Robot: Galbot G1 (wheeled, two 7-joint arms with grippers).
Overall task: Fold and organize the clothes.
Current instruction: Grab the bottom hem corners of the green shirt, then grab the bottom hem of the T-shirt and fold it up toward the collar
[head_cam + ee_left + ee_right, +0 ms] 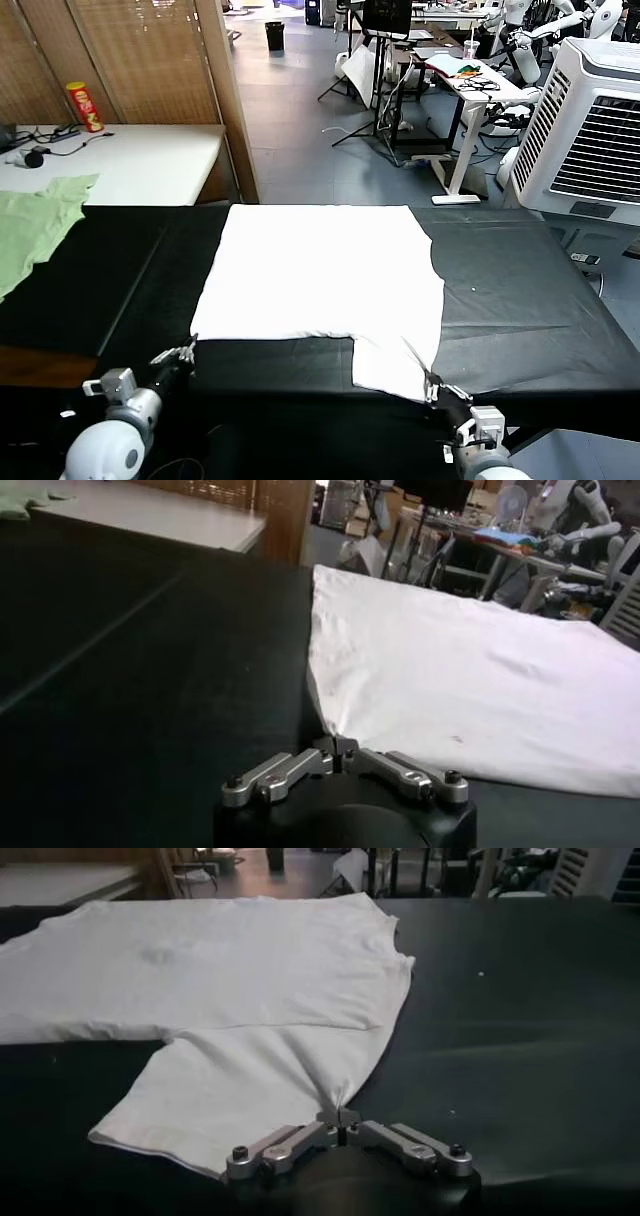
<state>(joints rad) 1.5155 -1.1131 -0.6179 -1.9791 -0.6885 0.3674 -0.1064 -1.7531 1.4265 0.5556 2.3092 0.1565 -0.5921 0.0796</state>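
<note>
While T-shirt (320,275) lies flat (black table (520,310)) | left gripper (188,351) pinches near corner | right gripper (432,385) pinches sleeve edge

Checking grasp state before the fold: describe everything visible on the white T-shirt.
The white cotton-looking T-shirt lies flat, plain side up with no print showing, on the black table cover. It looks unfolded, one sleeve sticking out toward the robot. The left gripper is shut on its near left corner, the right gripper shut on the sleeve's corner. Faint wrinkles only.
</note>
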